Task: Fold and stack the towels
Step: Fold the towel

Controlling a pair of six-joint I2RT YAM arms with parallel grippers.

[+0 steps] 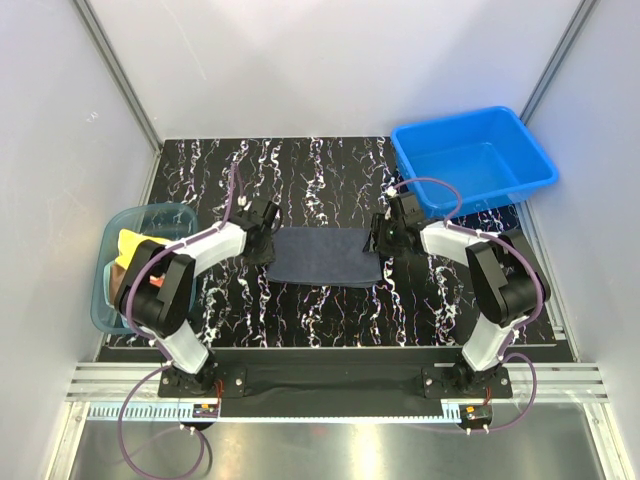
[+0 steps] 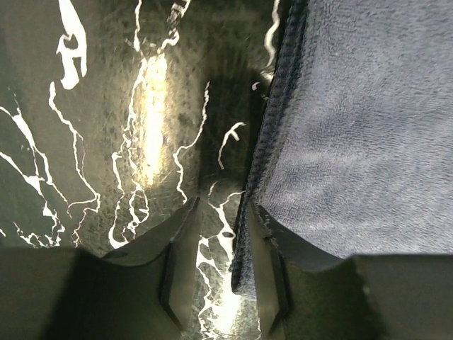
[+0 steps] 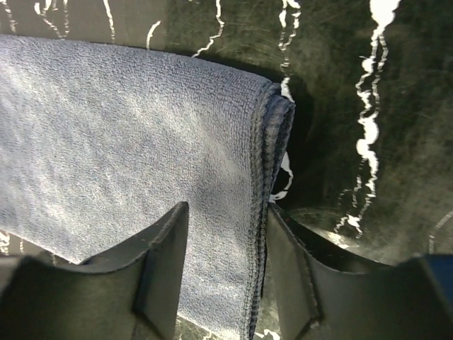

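A dark slate-blue towel [image 1: 322, 256] lies folded into a flat band on the black marbled table [image 1: 320, 170]. My left gripper [image 1: 262, 238] is at its left end and my right gripper [image 1: 385, 238] at its right end. In the left wrist view the left gripper [image 2: 224, 207] is open, the towel [image 2: 354, 127] edge lying just inside the right-hand finger. In the right wrist view the right gripper [image 3: 228, 207] is open too, straddling the towel's [image 3: 106, 142] stitched, doubled hem. More towels, a pale yellow one [image 1: 132, 243] and a bit of red, sit in the teal tub [image 1: 103, 290].
A rigid blue bin [image 1: 470, 160] stands at the table's far right corner. The teal tub hangs at the left table edge beside the left arm. White walls close in the back and both sides.
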